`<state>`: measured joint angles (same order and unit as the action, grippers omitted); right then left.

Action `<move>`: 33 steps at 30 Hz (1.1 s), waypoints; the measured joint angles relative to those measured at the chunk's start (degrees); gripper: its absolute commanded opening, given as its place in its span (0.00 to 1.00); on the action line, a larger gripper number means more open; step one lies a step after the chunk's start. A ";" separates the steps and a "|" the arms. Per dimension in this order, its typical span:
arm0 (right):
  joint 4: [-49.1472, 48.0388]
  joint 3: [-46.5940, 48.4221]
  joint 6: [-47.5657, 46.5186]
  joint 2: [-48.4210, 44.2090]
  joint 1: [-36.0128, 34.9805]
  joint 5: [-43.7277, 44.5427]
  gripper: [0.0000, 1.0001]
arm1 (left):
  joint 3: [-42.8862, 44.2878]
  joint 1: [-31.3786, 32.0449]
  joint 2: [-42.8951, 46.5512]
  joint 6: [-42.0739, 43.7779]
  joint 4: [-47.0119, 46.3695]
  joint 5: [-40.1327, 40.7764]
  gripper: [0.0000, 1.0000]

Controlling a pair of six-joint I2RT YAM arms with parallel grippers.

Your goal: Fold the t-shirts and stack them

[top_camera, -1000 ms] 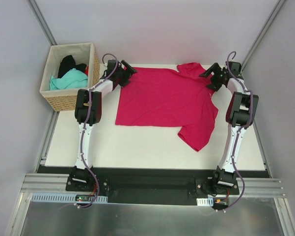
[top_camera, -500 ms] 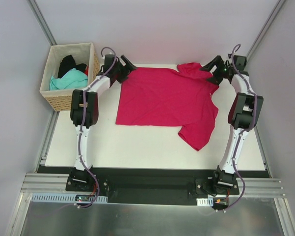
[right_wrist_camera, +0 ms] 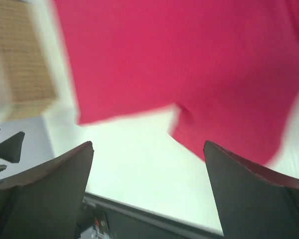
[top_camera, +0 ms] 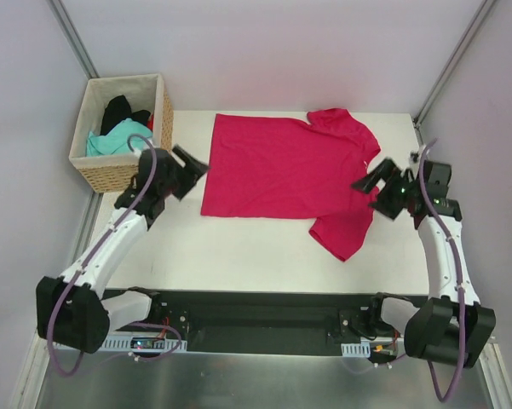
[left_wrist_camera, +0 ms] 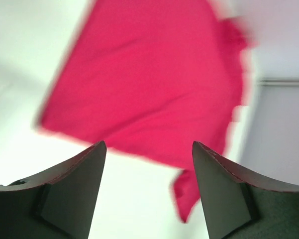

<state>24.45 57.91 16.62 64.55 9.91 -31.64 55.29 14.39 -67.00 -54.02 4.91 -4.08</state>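
Observation:
The crimson-pink t-shirt lies spread flat on the white table, one sleeve at the far right, the other sticking out at the near right. It fills both wrist views, blurred. My left gripper is open and empty, raised just left of the shirt's left edge. My right gripper is open and empty, raised at the shirt's right side. A teal shirt and a black shirt lie in the wicker basket.
The basket stands at the table's far left corner; it shows at the right wrist view's top left. Grey walls and frame posts enclose the table. The black base rail runs along the near edge.
Both arms have pulled back from the shirt's far corners toward the near side, left gripper to the shirt's left edge, right gripper to its right side. The shirt stays flat, its far edge now uncovered.

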 measured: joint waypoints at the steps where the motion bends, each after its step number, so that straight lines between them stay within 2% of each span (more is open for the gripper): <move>1: 3.39 -3.67 -0.46 -1.18 0.00 1.99 0.97 | -4.42 -0.26 0.48 -1.40 1.20 0.74 0.68; 4: 11.34 -12.63 -1.53 -1.68 0.02 7.02 0.97 | -13.18 -0.61 -3.45 -4.24 5.90 2.91 0.65; 8: 17.05 -17.05 -2.23 -5.18 0.02 10.45 0.97 | -16.35 -1.16 -7.65 -5.22 7.80 4.15 0.59; 15: 16.96 -17.16 -2.97 -6.97 0.00 13.03 0.97 | -15.67 -1.75 -14.45 -5.25 2.19 4.68 0.54; 29: 16.94 -18.14 -3.82 -6.82 0.00 14.38 0.97 | -16.13 -0.81 -18.38 -6.23 -6.08 5.60 0.49; 33: 16.98 -18.16 -3.87 -6.40 -0.02 14.71 0.96 | -16.85 0.13 -18.51 -7.37 -7.72 5.77 0.38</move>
<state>41.43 39.75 12.75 58.15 9.89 -16.93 38.44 14.52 -85.52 -61.39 -2.81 1.69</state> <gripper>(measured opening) 0.967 0.465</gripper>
